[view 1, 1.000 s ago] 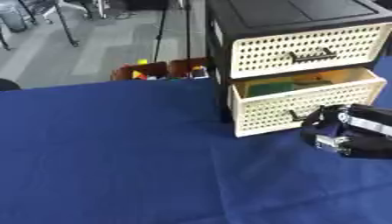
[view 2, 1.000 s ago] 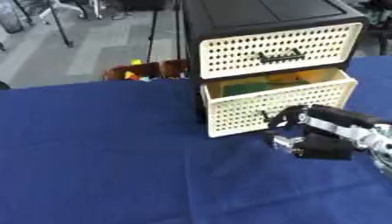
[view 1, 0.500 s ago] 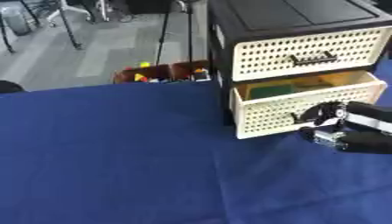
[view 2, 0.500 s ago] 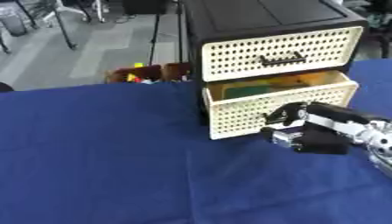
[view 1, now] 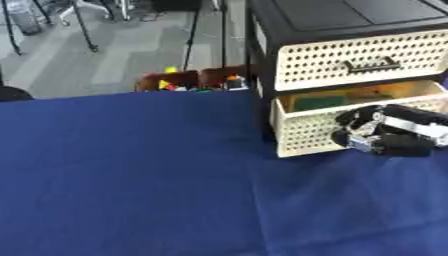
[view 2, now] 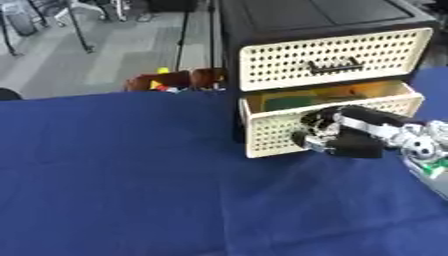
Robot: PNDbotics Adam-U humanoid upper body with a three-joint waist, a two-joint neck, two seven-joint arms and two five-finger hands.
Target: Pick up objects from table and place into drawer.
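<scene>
Blue cloth point(view 1: 131, 175) lies bare before the open lower drawer point(view 2: 280, 127), whose front the right robot hand point(view 2: 337, 137) covers, fingers curled.

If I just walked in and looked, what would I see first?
Probably the black cabinet with cream holey drawers at the far right of the blue table. Its lower drawer is pulled out a bit, with something green inside. The robot's right hand is right at that drawer's front, fingers curled.

Brown box point(view 1: 188, 81) of colourful bits — beyond table
</scene>
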